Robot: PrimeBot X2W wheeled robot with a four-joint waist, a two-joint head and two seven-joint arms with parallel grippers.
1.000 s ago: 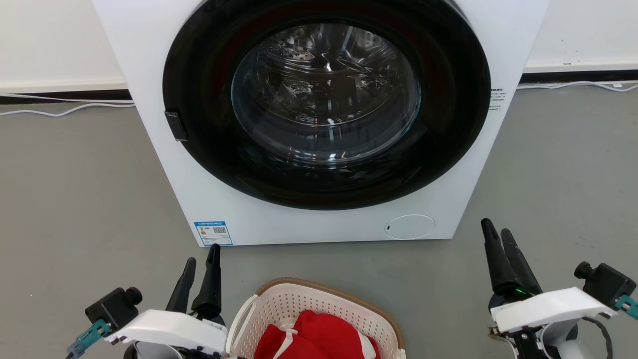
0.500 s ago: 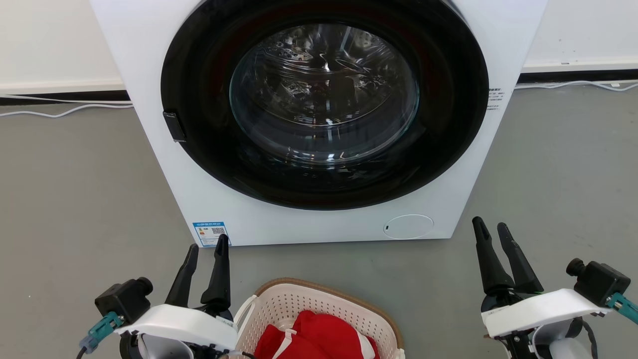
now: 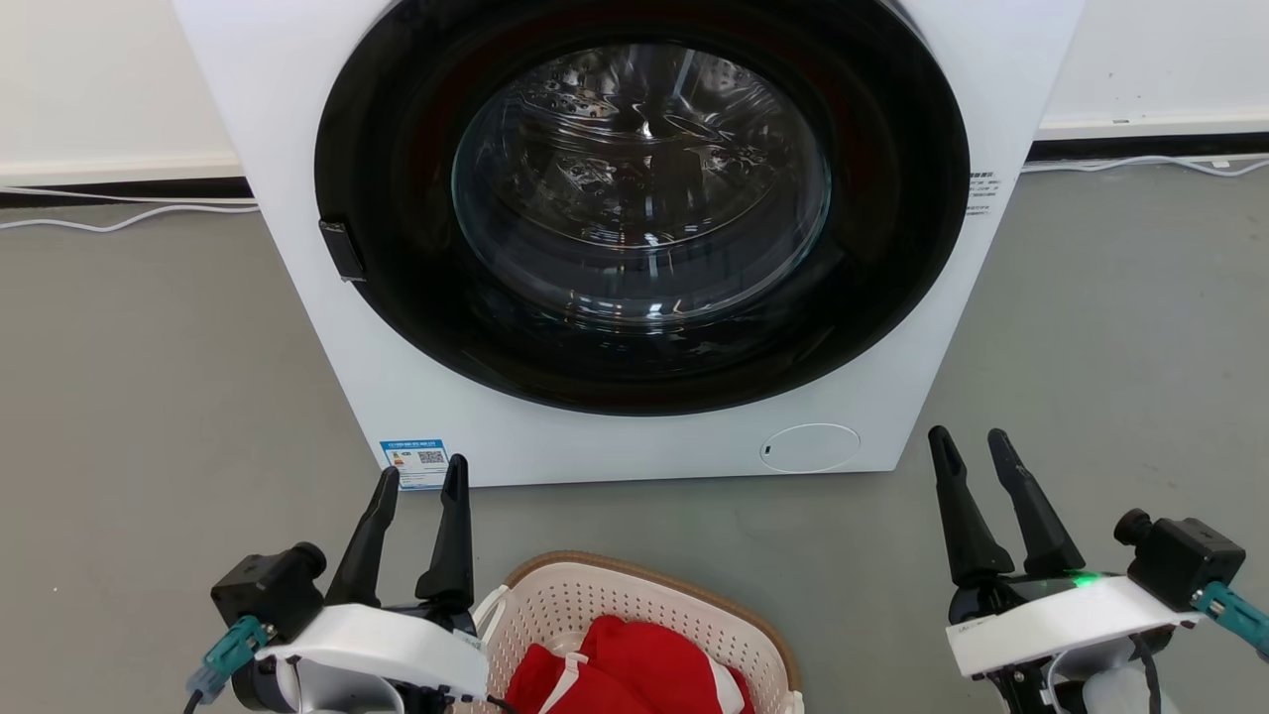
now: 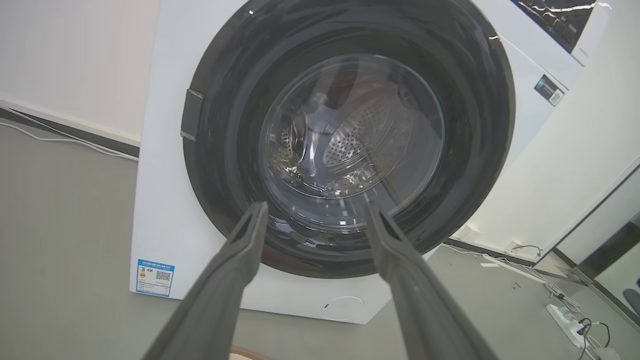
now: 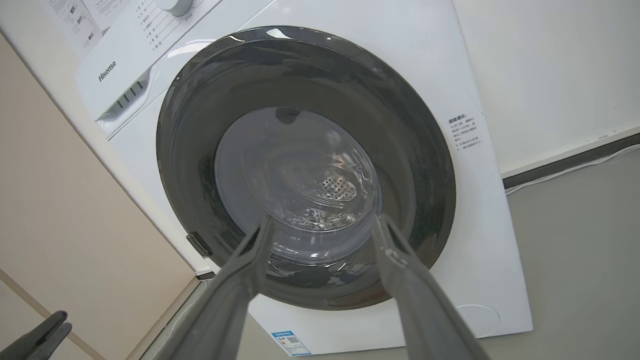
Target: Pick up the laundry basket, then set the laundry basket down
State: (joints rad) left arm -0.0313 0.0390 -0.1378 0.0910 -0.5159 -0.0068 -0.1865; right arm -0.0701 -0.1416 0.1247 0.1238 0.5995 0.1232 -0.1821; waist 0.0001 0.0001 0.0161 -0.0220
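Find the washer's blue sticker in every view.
Head view: blue sticker at the washer's lower left corner.
Left wrist view: lower left.
Right wrist view: bottom edge, near the middle.
Shared landmark: round cap at the washer's lower right.

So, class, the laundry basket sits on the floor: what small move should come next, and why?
Probably lower the left gripper toward the laundry basket's loop handle beside it: it and the right gripper are open and hold nothing.

Robot end-effectors: left hand [image 3: 422, 472] and right hand [image 3: 967, 439], each with two long, tapered dark fingers [image 4: 225, 290] on glossy white wrist shells [image 3: 1051, 615]. Black box-shaped camera modules [image 3: 1180, 560] carry teal connectors [image 3: 1229, 605]; a green indicator light [image 3: 1083, 578] marks the right wrist.
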